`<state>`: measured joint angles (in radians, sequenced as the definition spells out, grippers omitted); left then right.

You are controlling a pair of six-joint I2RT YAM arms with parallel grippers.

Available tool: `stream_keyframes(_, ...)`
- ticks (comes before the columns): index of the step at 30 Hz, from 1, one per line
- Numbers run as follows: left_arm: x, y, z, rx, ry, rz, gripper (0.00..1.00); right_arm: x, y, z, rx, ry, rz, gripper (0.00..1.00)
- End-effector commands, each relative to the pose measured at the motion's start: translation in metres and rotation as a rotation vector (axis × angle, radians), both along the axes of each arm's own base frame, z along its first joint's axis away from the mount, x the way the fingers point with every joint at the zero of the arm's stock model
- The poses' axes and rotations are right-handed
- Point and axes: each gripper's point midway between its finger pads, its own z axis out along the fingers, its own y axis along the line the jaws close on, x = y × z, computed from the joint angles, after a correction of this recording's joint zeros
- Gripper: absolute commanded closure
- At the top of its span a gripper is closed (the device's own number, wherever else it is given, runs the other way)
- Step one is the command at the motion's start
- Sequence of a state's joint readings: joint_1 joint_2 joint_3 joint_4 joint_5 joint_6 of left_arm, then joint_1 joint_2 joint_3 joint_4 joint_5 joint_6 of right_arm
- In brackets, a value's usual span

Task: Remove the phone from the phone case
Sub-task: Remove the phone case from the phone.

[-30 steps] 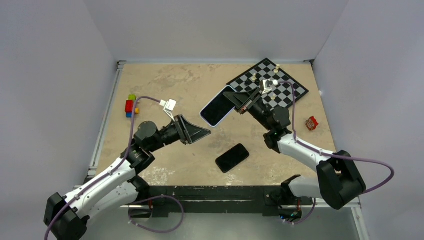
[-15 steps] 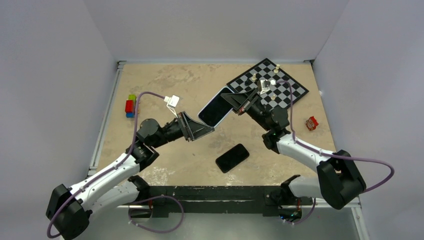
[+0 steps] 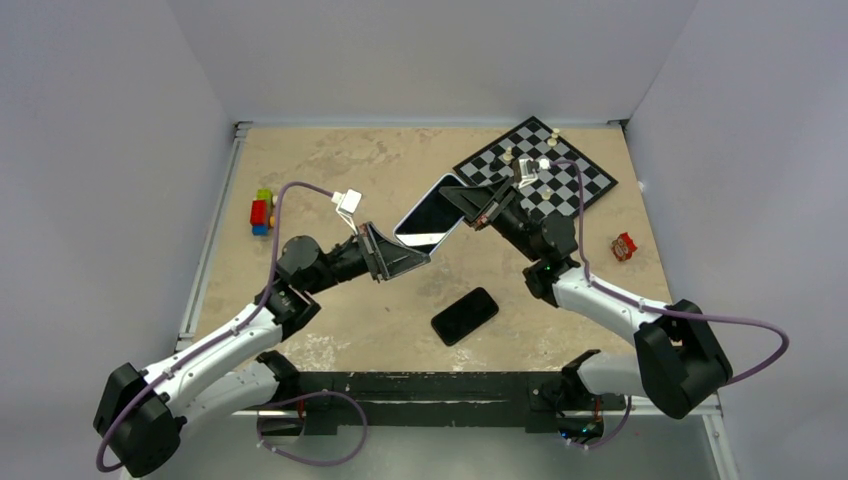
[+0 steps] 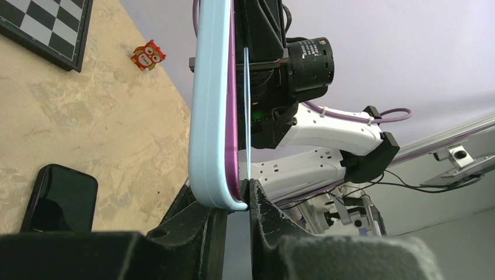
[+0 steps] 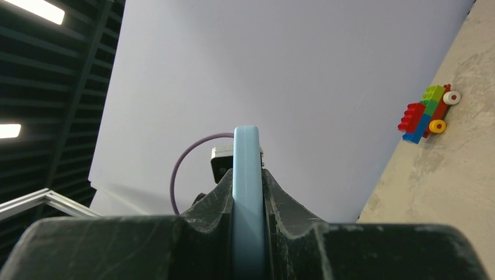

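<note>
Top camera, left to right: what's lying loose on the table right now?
Lego brick toy → black phone → chessboard → red owl figure. The cased phone is held up off the table and overlaps the black phone's span, so it is left out.

chessboard [image 3: 530, 140] far right | brick toy [image 3: 262, 211] left | owl figure [image 4: 147, 56], apparently, right edge

Our left arm [image 3: 215, 348] stretches from the lower left of the overhead view toward centre frame. Its gripper [image 3: 418, 252] has both fingers pressed against the lower end of the phone case [image 4: 210, 105]. Our right arm [image 3: 600, 300] bends from the lower right up and leftward, wrist tilted, and its gripper [image 3: 458, 200] is clamped on the case's upper end.
</note>
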<state>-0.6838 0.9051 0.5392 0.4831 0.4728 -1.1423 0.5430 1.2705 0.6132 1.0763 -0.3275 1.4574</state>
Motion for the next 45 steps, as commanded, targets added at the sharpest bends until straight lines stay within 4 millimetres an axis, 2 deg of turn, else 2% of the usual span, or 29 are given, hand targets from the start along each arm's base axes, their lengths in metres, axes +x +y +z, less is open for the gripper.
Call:
stream_keyframes(1,-0.004,-0.001,0.020,-0.024,-0.126,-0.010,0.86,-0.004,-0.008,0.050,0.109,-0.071,-0.018,1.00)
stream_keyframes(6,0.016,0.016,0.003,0.046,-0.353,0.165,1.00,-0.007,-0.002,0.045,0.144,0.069,0.074,1.00)
stream_keyframes(9,0.030,0.027,-0.008,0.080,-0.525,0.282,1.00,-0.012,0.002,0.045,0.181,0.142,0.155,1.00)
stream_keyframes(11,0.035,0.026,-0.014,0.102,-0.596,0.299,1.00,-0.015,0.004,0.043,0.188,0.190,0.193,1.00)
stream_keyframes(17,0.023,0.018,0.002,-0.005,-0.791,0.259,1.00,-0.024,0.003,0.034,0.212,0.284,0.257,1.00)
stream_keyframes(23,0.032,0.012,-0.002,0.030,-0.841,0.262,1.00,-0.030,0.002,0.032,0.246,0.300,0.296,1.00)
stream_keyframes(26,0.044,0.013,-0.010,0.075,-0.804,0.294,1.00,-0.034,-0.001,0.037,0.263,0.290,0.308,1.00)
stream_keyframes(31,0.070,0.023,-0.032,0.164,-0.640,0.369,1.00,-0.041,-0.005,0.049,0.272,0.250,0.305,1.00)
stream_keyframes(36,0.089,0.037,-0.053,0.233,-0.393,0.441,1.00,-0.047,-0.008,0.063,0.301,0.168,0.327,1.00)
stream_keyframes(38,0.088,0.039,-0.063,0.269,-0.256,0.437,1.00,-0.048,-0.007,0.068,0.294,0.116,0.333,1.00)
stream_keyframes(40,0.079,0.042,-0.075,0.306,-0.098,0.413,1.00,-0.053,-0.004,0.075,0.289,0.053,0.363,1.00)
stream_keyframes(42,0.068,0.046,-0.078,0.284,0.017,0.404,1.00,-0.061,-0.006,0.082,0.312,-0.022,0.398,1.00)
stream_keyframes(43,0.063,0.049,-0.082,0.256,0.116,0.412,0.95,-0.066,-0.007,0.084,0.323,-0.062,0.412,1.00)
stream_keyframes(45,0.051,0.051,-0.083,0.209,0.206,0.391,0.80,-0.069,-0.007,0.082,0.314,-0.122,0.427,1.00)
